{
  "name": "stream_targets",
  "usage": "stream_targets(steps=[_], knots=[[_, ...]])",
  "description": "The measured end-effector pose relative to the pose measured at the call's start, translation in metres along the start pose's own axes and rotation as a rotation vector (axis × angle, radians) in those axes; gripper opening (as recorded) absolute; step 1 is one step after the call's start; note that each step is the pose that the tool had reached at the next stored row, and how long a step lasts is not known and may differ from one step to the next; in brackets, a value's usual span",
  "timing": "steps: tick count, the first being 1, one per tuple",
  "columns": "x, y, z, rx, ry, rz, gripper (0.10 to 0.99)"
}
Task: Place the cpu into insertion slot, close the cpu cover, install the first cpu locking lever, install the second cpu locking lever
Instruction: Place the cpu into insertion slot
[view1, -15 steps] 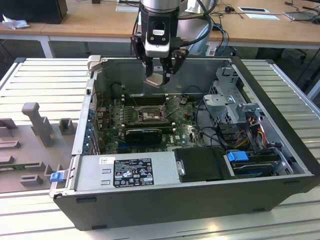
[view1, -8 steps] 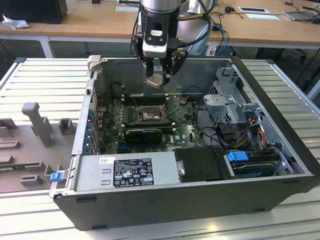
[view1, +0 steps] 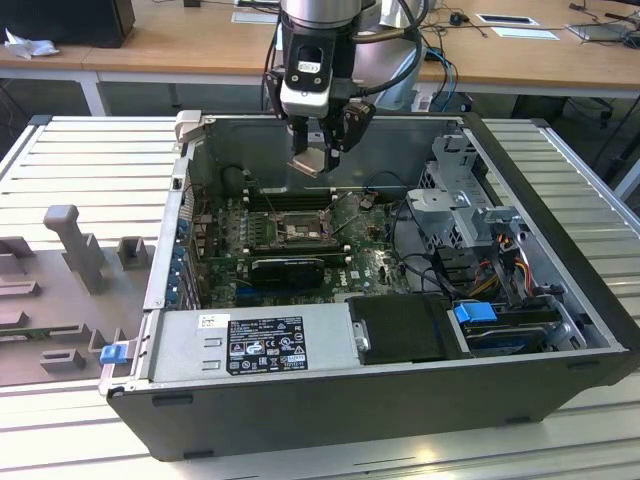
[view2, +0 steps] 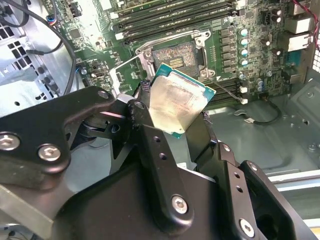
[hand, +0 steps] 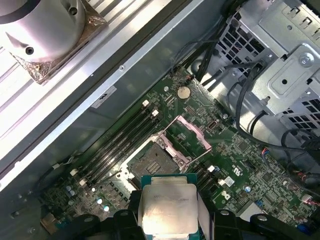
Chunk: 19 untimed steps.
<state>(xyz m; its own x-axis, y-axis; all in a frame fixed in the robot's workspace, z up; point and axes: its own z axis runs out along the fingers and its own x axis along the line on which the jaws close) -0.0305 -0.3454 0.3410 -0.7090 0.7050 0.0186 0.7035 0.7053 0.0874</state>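
Note:
My gripper (view1: 318, 158) hangs inside the open computer case, shut on the cpu (view1: 311, 161), a flat square chip with a dull silver top. The chip is tilted and pinched at two opposite edges in both wrist views (view2: 177, 102) (hand: 168, 209). It is held in the air above the green motherboard (view1: 360, 262), apart from it. Below lies the insertion slot (hand: 151, 162) (view2: 176, 52), open, with its dark centre bare. The cpu cover (hand: 192, 132) stands swung up at one side of the slot. Thin wire levers run along the slot's sides, raised.
Long black memory slots (view2: 170, 17) flank the socket. A black card (view1: 288, 268) lies in front of it in the exterior view. A drive cage (view1: 462, 200) with cables fills the exterior view's right, and the power supply (view1: 255, 343) sits along the front. Grey fixtures (view1: 75, 245) stand outside at the left.

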Motion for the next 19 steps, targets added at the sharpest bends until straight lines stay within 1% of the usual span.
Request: stream_targets(steps=[4,11,19], knots=[[0.0000,-0.0001,0.0009,-0.001,-0.0030,0.034,0.529],[0.0000,-0.0002,0.0019,-0.001,-0.0062,0.071,0.529],[-0.0002,-0.0008,0.0091,-0.001,-0.0066,0.075,0.529]])
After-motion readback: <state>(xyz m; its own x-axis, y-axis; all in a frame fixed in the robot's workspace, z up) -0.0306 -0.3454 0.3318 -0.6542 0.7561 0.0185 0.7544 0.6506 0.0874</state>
